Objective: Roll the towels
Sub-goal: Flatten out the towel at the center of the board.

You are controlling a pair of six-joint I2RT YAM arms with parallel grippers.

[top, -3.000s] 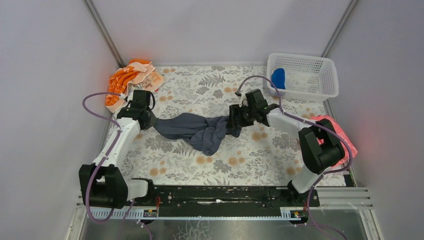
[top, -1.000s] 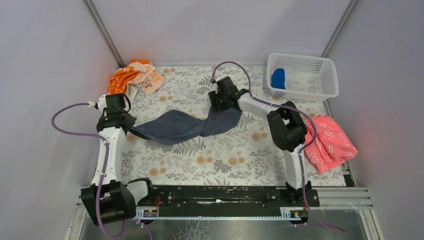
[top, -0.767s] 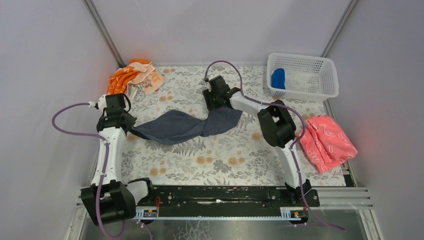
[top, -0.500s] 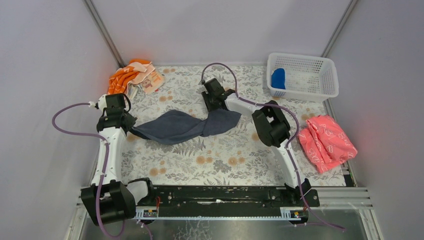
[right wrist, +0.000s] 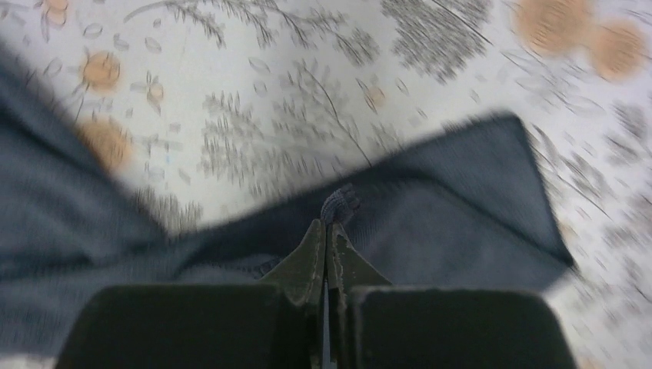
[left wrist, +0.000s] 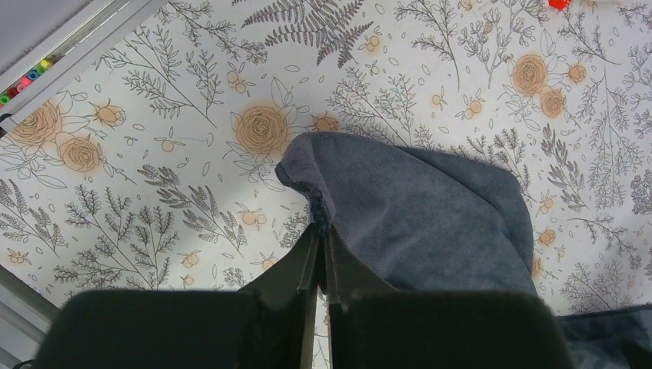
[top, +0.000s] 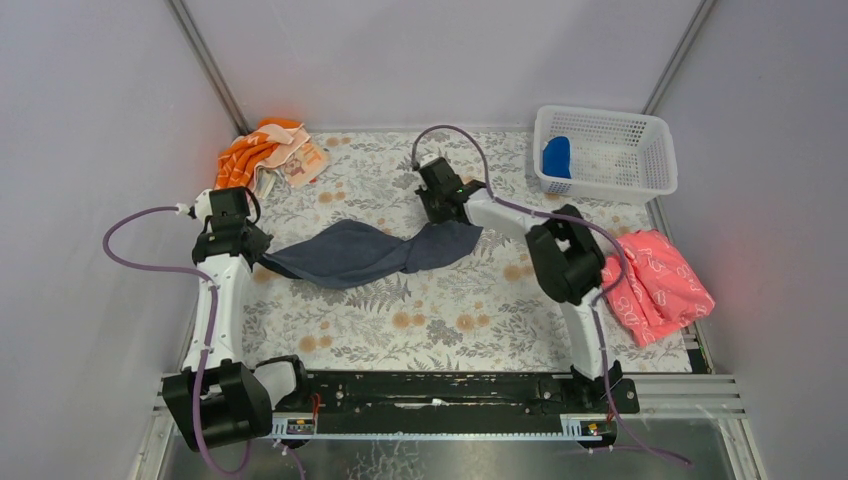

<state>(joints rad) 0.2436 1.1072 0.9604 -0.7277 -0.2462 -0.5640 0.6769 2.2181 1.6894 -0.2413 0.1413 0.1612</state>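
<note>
Grey towel [top: 350,255]: soft matt napped cloth. Basket [top: 652,172]: white plastic mesh. Table cover [top: 450,312]: smooth, floral print.

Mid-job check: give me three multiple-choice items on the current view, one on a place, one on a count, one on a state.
1. The blue towel sits: A at the near edge; B in the white basket; C at the far left corner.
2. Hands gripping the grey towel: A none; B one; C both.
3. The grey towel is: A rolled tight; B unrolled, stretched out; C folded square.
Answers: B, blue shows inside the basket; C, left hand and right hand each shut on an end; B, it lies loose between them.
</note>
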